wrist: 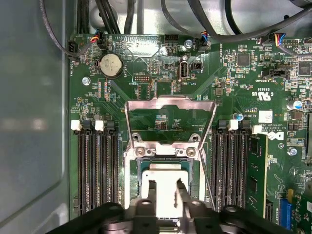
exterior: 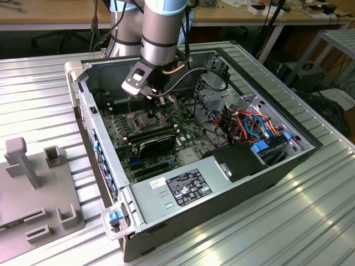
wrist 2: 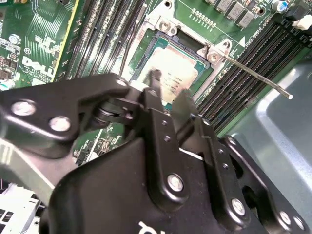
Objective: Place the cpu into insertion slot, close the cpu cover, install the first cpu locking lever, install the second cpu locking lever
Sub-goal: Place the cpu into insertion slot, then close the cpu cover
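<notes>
The cpu [wrist: 163,171] lies flat in the slot [wrist: 139,168]; the cover [wrist: 170,103] stands tilted up, open. The gripper [wrist: 165,187] hovers just above, fingers slightly apart, empty.

open cpu cover [wrist: 169,103] and memory slots [wrist: 97,165] hem the insertion slot [wrist: 142,171].

Gripper [wrist 2: 168,89] hovers just above the chip [wrist 2: 168,61] seated in the socket [wrist 2: 157,23], its tips slightly parted. Lever rod [wrist 2: 258,75] sticks out over the memory slots [wrist 2: 243,63].
</notes>
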Controlling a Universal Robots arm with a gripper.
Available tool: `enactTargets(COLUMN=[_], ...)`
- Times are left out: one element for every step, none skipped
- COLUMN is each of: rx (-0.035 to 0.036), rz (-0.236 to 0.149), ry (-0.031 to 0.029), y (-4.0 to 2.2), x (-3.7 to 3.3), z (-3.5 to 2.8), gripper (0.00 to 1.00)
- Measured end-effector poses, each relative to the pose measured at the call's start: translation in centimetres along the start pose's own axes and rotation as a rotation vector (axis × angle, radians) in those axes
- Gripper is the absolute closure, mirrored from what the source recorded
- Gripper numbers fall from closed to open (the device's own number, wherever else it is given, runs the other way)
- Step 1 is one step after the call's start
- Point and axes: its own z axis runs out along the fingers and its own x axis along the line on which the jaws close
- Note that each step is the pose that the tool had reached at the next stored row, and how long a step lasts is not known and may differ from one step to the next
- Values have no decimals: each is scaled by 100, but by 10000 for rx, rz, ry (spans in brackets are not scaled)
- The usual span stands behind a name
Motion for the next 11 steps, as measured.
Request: enactTargets(rx=[0, 0, 0, 0, 0, 0, 0, 0, 0, 0, 0], rz=[0, 0, 0, -1, -1, 0, -1, -2, -2, -2, -1], ry=[0, 0, 0, 0, 0, 0, 0, 0, 0, 0, 0], y=[0, 0, 0, 0, 0, 0, 0, 0, 0, 0, 0], x=[0, 0, 0, 0, 0, 0, 0, 0, 0, 0, 0], z=[0, 0, 0, 0, 0, 0, 0, 0, 0, 0, 0], gripper=[77, 89, 89, 89, 89, 89, 89, 89, 89, 89, 89])
